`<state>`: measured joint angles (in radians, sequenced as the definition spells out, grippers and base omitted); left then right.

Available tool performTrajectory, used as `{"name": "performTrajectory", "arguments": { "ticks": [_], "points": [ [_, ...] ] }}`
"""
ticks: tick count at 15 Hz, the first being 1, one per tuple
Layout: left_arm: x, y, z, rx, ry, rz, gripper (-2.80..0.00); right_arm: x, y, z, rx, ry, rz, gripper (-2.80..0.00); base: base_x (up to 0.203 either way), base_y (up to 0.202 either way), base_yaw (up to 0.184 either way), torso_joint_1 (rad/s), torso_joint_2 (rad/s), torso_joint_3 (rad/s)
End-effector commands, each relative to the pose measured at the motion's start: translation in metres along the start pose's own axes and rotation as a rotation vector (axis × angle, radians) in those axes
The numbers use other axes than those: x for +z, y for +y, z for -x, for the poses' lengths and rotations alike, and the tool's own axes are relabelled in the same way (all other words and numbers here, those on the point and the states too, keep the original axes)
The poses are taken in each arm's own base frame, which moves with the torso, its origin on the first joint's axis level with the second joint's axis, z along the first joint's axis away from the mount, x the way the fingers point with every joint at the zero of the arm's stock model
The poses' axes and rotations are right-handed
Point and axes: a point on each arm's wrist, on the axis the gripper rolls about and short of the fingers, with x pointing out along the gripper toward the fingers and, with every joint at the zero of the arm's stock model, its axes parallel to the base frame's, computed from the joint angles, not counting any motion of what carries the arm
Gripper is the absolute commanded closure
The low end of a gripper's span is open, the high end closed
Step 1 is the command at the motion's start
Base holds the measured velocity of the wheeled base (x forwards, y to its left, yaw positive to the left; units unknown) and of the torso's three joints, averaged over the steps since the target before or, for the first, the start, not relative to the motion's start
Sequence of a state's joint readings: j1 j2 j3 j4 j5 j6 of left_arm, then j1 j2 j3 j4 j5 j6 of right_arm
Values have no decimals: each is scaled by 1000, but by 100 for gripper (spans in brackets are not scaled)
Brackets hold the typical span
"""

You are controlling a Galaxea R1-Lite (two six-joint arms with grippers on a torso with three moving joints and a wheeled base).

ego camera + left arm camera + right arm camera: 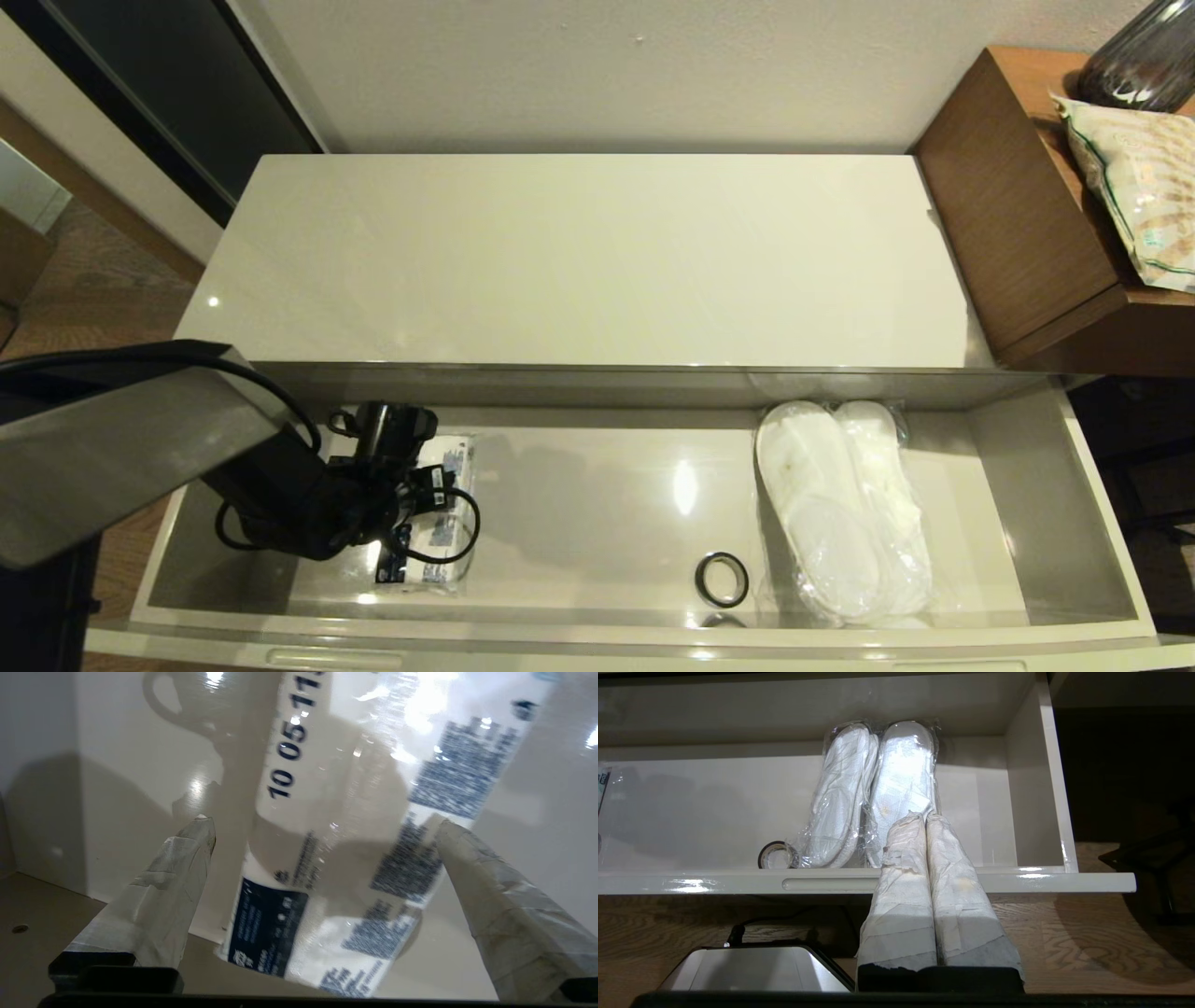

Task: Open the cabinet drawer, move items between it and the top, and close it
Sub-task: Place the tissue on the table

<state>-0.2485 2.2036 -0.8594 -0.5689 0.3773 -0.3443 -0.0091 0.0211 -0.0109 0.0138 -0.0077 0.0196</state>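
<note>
— Is the drawer (1046,485) open?
— Yes, pulled fully out below the glossy cream top (579,261).
— What lies inside?
— 2 white wrapped slippers (845,509) flat at its right end, and a small printed pack (439,523) flat at its left end.

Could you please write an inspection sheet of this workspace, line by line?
Surface: cabinet top, glossy, nothing on it.
Job's things: drawer open; wrapped slippers at its right end; printed pack at its left end.
Clutter: black ring beside the slippers; snack bag on the wooden box.
Grippers: left gripper open, jaws either side of the pack; right gripper shut, outside the drawer front.
Cables: black cable looped at the left wrist.
Surroundings: plain wall.
</note>
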Motion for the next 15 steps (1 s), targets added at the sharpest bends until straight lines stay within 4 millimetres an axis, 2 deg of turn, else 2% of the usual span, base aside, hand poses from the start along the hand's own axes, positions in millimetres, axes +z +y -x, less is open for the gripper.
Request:
{"name": "performTrajectory", "arguments": {
  "ticks": [1, 7, 8, 9, 15],
  "points": [
    [-6, 2, -11, 18, 20, 0, -280, 0, 0, 0, 0, 0, 0, 0, 0, 0, 0, 0, 0, 0],
    [-7, 2, -24, 29, 26, 3, -280, 0, 0, 0, 0, 0, 1, 0, 0, 0, 0, 0, 0, 0],
    [-6, 1, -24, 27, 21, 4, -49, 0, 0, 0, 0, 0, 1, 0, 0, 0, 0, 0, 0, 0],
    [-5, 1, -24, 26, 17, 6, 0, 0, 0, 0, 0, 0, 0, 0, 0, 0, 0, 0, 0, 0],
    [7, 3, -8, 14, -14, 9, 0, 0, 0, 0, 0, 0, 0, 0, 0, 0, 0, 0, 0, 0]
  ]
}}
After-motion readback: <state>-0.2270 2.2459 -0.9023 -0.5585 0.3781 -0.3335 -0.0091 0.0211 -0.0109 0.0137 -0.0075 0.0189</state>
